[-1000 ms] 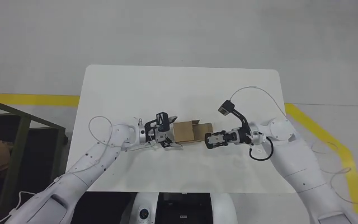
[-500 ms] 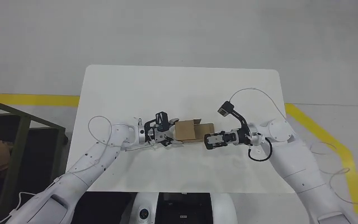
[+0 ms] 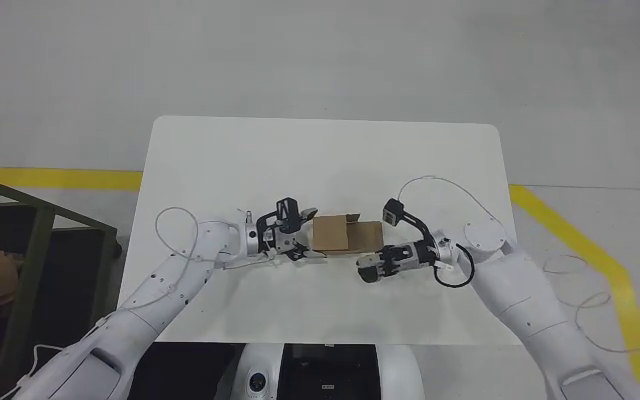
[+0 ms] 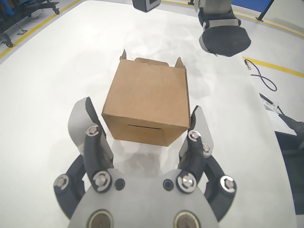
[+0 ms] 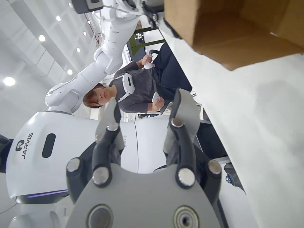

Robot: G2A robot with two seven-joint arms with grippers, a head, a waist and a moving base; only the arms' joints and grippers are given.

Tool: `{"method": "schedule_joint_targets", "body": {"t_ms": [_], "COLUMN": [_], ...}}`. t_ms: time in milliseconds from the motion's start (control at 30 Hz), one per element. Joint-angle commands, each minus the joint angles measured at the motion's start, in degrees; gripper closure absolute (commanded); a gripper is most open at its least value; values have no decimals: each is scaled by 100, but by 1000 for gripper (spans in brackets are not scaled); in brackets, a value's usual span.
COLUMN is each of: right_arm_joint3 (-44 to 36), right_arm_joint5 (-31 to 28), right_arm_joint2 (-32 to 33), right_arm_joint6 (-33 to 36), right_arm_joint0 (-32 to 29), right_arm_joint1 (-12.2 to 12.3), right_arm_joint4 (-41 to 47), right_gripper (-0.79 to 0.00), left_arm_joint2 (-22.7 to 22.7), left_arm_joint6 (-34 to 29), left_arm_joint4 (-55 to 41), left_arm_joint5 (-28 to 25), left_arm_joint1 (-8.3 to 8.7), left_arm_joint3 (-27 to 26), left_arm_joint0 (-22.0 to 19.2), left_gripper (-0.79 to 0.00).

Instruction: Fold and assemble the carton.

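The left tool (image 4: 142, 117) is held wide open and low over the desk (image 3: 420, 160). Its fingers flank the closed end of the carton (image 4: 149, 96), and no firm grip is seen. The right tool (image 5: 147, 105) is likewise open and empty. It is set near the carton's open end, toward the desk's near edge. Since a second ago the right tool has been lowered toward the desk. The carton is left unmoved at mid-desk.

A white table (image 3: 200, 160) has one brown carton (image 3: 340, 236) on it. The carton sits in the middle.
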Motion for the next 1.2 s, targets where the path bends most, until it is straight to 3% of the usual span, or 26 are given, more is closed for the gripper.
{"method": "schedule_joint_targets", "body": {"t_ms": [0,533,700,1167], "right_arm_joint3": [154,812,622,163], "right_arm_joint5": [-51,322,707,779], "right_arm_joint2": [-61,-469,-528,-293], "right_arm_joint6": [-13,-698,-959,-1109], "right_arm_joint0": [47,474,664,615], "right_arm_joint1": [-32,-178,-152,-51], "right_arm_joint4": [33,-885,-1576,-1850], "right_gripper": [0,0,0,0], "left_arm_joint2": [-10,-11,12,94], "left_arm_joint6": [-10,-8,8,94], "left_arm_joint4": [18,-79,-80,-32], "left_arm_joint5": [-4,-85,-114,-206], "left_arm_joint1": [0,-63,-91,-173], "left_arm_joint3": [2,75,134,309], "left_arm_joint0": [6,-40,-86,-226], "left_gripper": [-702,-696,-693,-693]}}
